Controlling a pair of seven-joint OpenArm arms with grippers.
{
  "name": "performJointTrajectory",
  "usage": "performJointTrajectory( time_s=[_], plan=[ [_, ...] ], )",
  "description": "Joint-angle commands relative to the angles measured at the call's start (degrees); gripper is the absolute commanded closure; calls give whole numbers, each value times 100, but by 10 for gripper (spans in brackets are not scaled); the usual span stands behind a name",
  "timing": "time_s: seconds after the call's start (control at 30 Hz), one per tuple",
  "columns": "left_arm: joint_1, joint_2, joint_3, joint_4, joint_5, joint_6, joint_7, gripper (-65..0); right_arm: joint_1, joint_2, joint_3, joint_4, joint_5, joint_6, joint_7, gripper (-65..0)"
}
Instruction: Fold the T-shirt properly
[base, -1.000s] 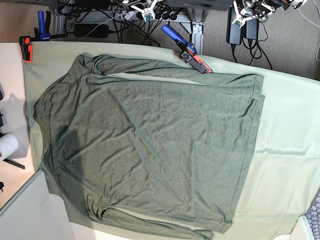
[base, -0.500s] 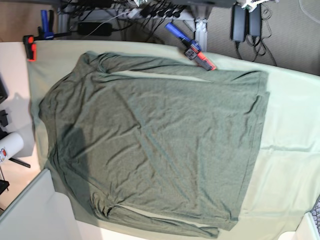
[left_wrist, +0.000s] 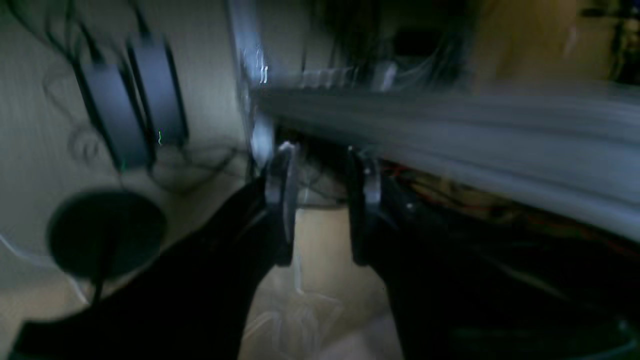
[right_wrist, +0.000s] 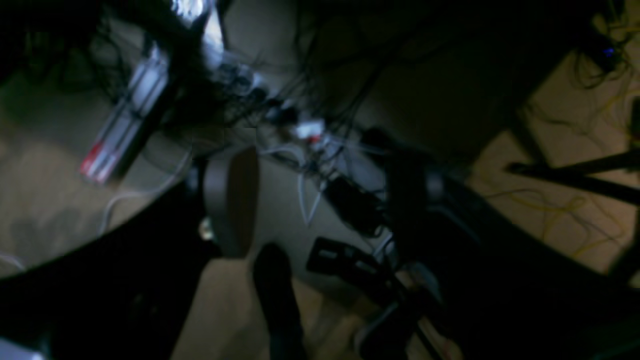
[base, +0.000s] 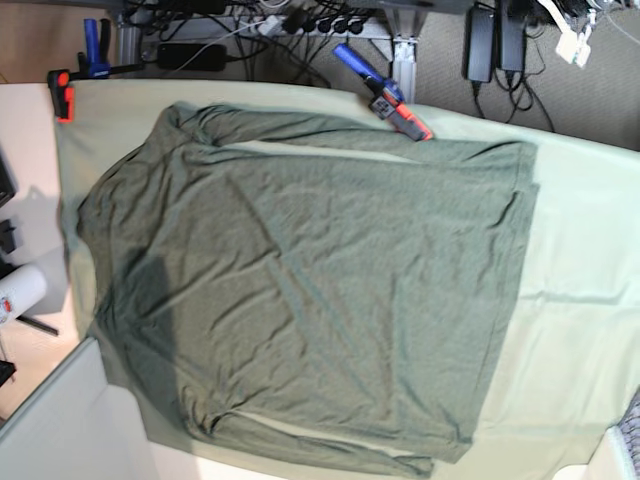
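Only one T-shirt (base: 310, 280) lies flat — two clamps (base: 383, 95) nearby — both hands (left_wrist: 320, 205) (right_wrist: 320, 200) spread, pinching nothing.

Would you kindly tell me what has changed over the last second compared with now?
The white hardware that showed at the top of the base view has withdrawn; only a white piece remains at the top right corner. Nothing was grasped or released. The T-shirt lies spread flat on the table cloth as before, and the blue and orange clamp stays at the far edge.
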Motion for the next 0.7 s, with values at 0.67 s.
performJointTrajectory(
  time_s=[0.67],
  plan=[
    [584, -284, -1281, 2514, -1526, -108, 774, -293, 452, -479, 2754, 2809, 2540, -33, -1147, -399]
  ],
)
